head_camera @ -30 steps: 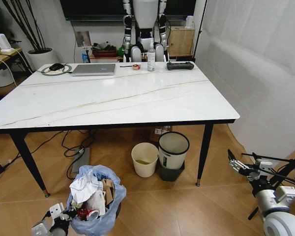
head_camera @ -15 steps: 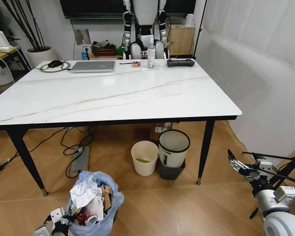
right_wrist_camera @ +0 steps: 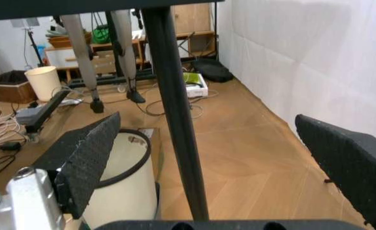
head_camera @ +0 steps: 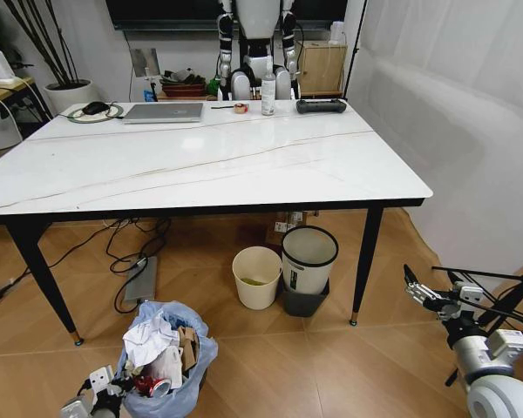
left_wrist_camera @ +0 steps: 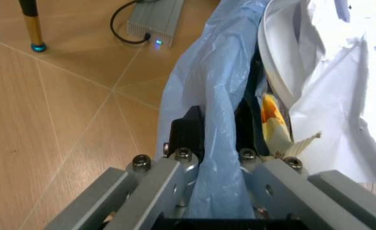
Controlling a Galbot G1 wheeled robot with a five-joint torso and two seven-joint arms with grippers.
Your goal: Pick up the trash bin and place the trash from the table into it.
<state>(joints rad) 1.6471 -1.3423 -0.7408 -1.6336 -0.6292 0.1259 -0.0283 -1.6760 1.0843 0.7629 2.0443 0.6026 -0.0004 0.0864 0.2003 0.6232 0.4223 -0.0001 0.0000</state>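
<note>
The small trash bin lined with a crinkled, translucent light-blue plastic bag point(head_camera: 167, 370) sits low on the wooden floor in front of the large white marble-look tabletop with black edge and legs point(head_camera: 200, 165), near its left front leg. It is already stuffed with the trash: crumpled white tissues point(head_camera: 148, 335), torn brown cardboard point(head_camera: 190, 342) and a crushed red can point(head_camera: 145, 383), which suggests the litter has gone in and the bin is being held so it can be carried.

The left gripper point(left_wrist_camera: 215, 139) has its jaws clenched on the bin's rim, pinching the blue bag between them; an edge grip like this keeps the opening facing up. The right gripper point(head_camera: 430, 298) waits low at the robot's right, near the table's right front leg, its jaws spread wide and holding nothing.

I cannot tell whether the bin rests on the floor or hangs just above it: its base is cut off. The bag hides the bin's own wall, and the wrist view shows a yellow scrap point(left_wrist_camera: 269, 115) I cannot identify for certain.
</note>
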